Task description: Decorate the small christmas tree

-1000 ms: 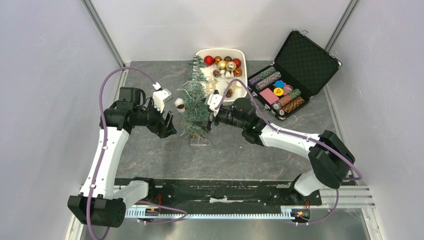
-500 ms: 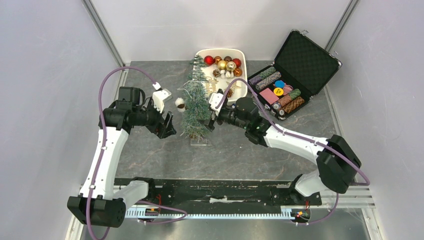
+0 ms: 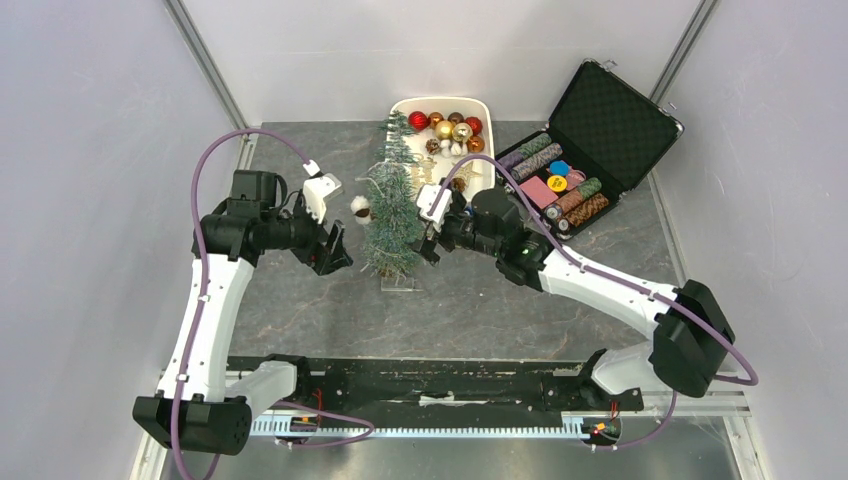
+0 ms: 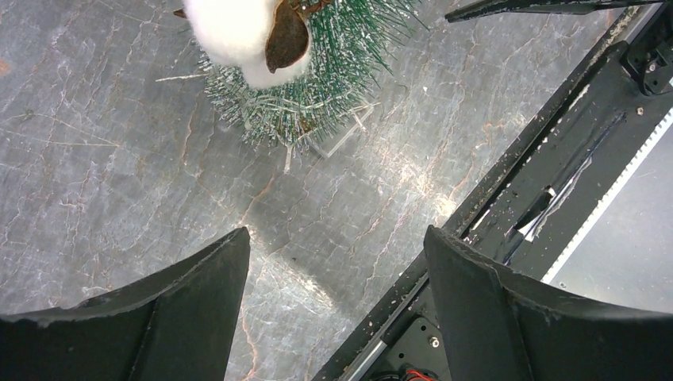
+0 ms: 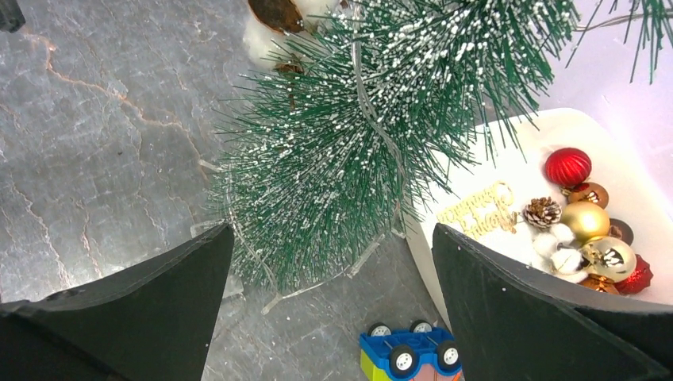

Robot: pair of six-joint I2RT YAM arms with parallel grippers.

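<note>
right elbow (image 3: 690, 335) swung outward; right gripper (image 3: 427, 240) wide apart, empty, beside small christmas tree (image 3: 392, 215); left gripper (image 3: 335, 252) likewise.

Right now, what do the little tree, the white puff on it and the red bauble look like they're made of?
The small christmas tree: stiff green bristles, plastic by the look, tips speckled white like fake frost. The white puff: soft matte fibre, probably cotton, with a brown husk. The red bauble: glossy with bright highlights, plastic or glass, cannot tell which.
</note>
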